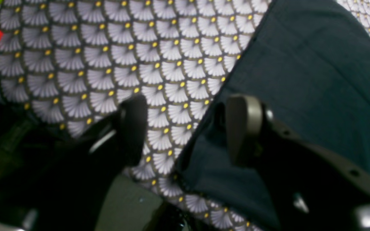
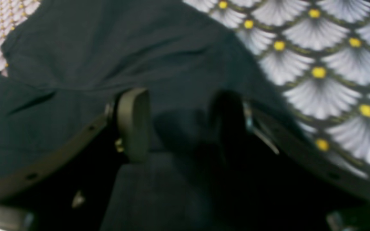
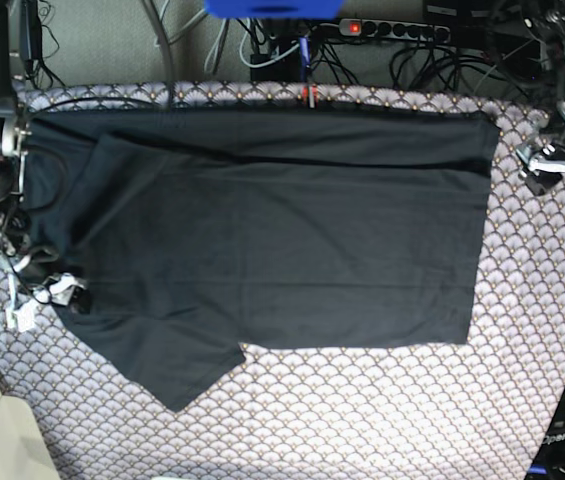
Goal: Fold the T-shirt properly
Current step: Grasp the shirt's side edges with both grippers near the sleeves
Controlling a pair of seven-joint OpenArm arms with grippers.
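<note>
Dark cloth fills the near part of the right wrist view. In the right wrist view the right claw is seen with its jaws standing apart, both fingers over the shirt; nothing is pinched between them, and the patterned cloth is seen just past the outer finger. In the left wrist view the left claw is likewise parted and empty, and it is set astride the shirt's edge: one finger is over the garment, the other over the bare patterned cloth, with the hem running between them.

From the base view the shirt is seen spread flat on the worktop, its long axis running across the picture, hem toward the left arm and collar and sleeves toward the right arm. One sleeve is seen jutting toward the near edge; the far strip appears already turned over along the back edge, though this cannot be told for certain.

The coming grasp is judged to turn on the edges: the hem lies directly between the left claw's fingers, while the sleeve end lies under the right claw, so each arm is nearest its own end of the shirt.
</note>
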